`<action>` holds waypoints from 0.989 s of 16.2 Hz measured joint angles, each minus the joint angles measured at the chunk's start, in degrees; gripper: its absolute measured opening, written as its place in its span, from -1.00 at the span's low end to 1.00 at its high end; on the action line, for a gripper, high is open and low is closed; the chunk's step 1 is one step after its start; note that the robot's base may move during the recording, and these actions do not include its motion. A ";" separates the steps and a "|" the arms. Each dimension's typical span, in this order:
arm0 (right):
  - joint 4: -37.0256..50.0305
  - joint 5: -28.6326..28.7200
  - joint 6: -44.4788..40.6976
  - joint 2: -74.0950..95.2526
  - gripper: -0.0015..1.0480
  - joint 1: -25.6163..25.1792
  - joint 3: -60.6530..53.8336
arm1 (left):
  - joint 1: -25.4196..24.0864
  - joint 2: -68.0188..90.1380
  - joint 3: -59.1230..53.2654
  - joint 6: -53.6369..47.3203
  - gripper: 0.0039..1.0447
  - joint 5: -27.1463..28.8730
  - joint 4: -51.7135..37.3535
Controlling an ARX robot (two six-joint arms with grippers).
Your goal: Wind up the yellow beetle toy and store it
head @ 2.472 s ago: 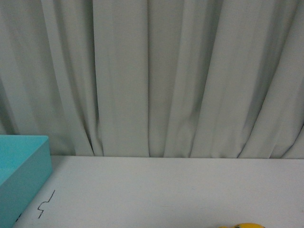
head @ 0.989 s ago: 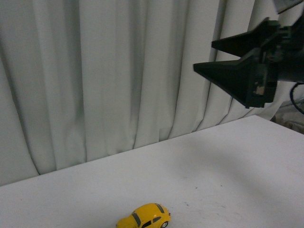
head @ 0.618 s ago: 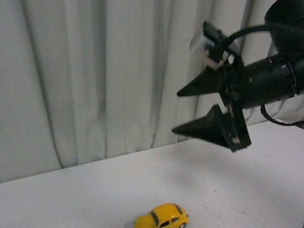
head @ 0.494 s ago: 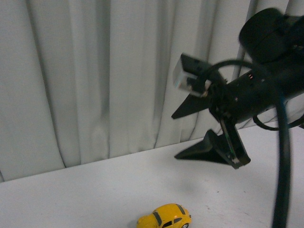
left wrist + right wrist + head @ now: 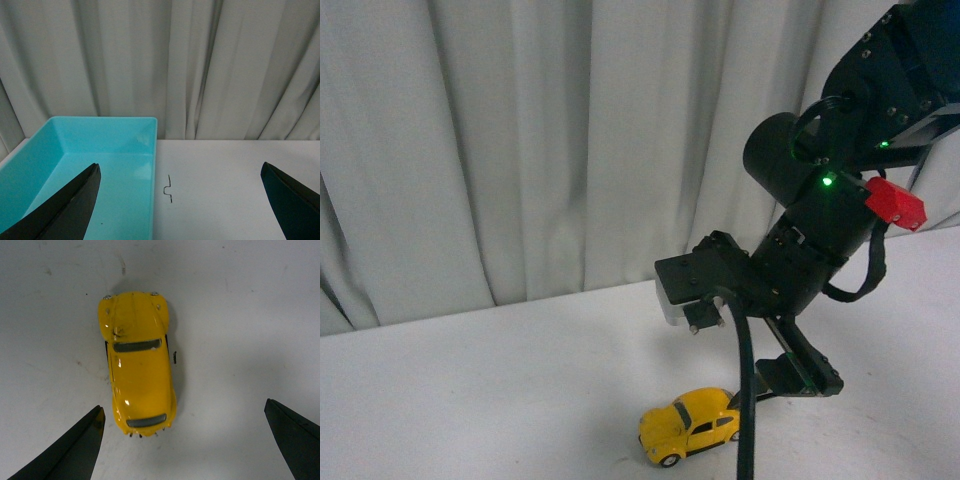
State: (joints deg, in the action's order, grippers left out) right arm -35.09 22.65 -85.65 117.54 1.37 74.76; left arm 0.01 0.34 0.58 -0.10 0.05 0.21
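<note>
The yellow beetle toy (image 5: pixel 690 425) stands on its wheels on the white table, low in the front view. My right gripper (image 5: pixel 782 378) hangs just above and beside it, pointing down, open and empty. In the right wrist view the toy (image 5: pixel 137 362) lies seen from above, nearer one finger, with the right gripper (image 5: pixel 182 415) spread wide around its end. My left gripper (image 5: pixel 180 172) is open and empty over the table next to a turquoise box (image 5: pixel 75 170).
White curtains (image 5: pixel 520 140) hang behind the table (image 5: pixel 470 400). The turquoise box is an open, empty rectangular tray at the table's left. A small black squiggle mark (image 5: pixel 169 188) lies on the table beside the box.
The front view has swung from the box side to the toy. My right arm came in from the upper right and lowered its open gripper down over the yellow toy.
</note>
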 joint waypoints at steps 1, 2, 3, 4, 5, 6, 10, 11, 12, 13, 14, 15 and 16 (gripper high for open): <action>-0.42 -0.31 -0.02 2.40 0.87 1.42 1.03 | 0.00 0.00 0.00 -0.02 0.88 0.00 -0.02; -1.33 -0.66 -0.33 3.04 0.87 2.14 1.03 | 0.00 0.00 -0.02 -0.02 0.88 0.00 -0.02; -2.34 -0.98 -0.98 3.43 0.87 2.86 1.03 | 0.00 0.00 0.00 0.00 0.88 0.00 -0.02; -2.19 -1.42 -1.53 3.85 0.87 3.56 1.03 | 0.00 0.00 0.00 -0.02 0.88 0.00 -0.02; -2.03 -2.34 -2.27 4.55 0.87 3.80 1.14 | 0.00 0.00 0.00 -0.02 0.88 -0.02 -0.02; -1.88 -3.30 -2.95 5.49 0.87 4.04 1.16 | 0.00 0.00 -0.02 0.00 0.88 0.00 -0.02; -2.49 -5.62 -5.29 6.86 0.87 5.03 1.55 | 0.00 0.00 0.00 0.00 0.88 0.00 -0.02; -2.23 -6.54 -6.34 6.88 0.87 5.44 1.70 | 0.00 0.00 -0.02 -0.02 0.88 -0.02 -0.02; -1.40 -7.28 -7.04 6.95 0.86 5.84 1.70 | 0.00 0.00 -0.02 0.00 0.88 0.00 -0.02; -1.44 -7.72 -7.52 6.99 0.70 5.84 1.79 | 0.00 0.00 0.00 0.00 0.88 0.00 -0.02; -1.51 -7.69 -7.78 7.02 0.53 6.03 1.79 | 0.00 0.00 0.00 -0.02 0.88 0.00 -0.02; -2.25 -7.67 -7.85 7.02 0.04 6.21 2.27 | 0.00 0.00 0.00 -0.02 0.88 0.00 -0.02; -2.29 -7.58 -7.82 7.02 -0.11 6.29 2.47 | 0.00 0.00 0.00 0.00 0.88 0.00 -0.02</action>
State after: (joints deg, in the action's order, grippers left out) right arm -37.39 15.07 -93.47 124.55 7.66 77.23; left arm 0.01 0.34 0.58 -0.10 0.05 0.19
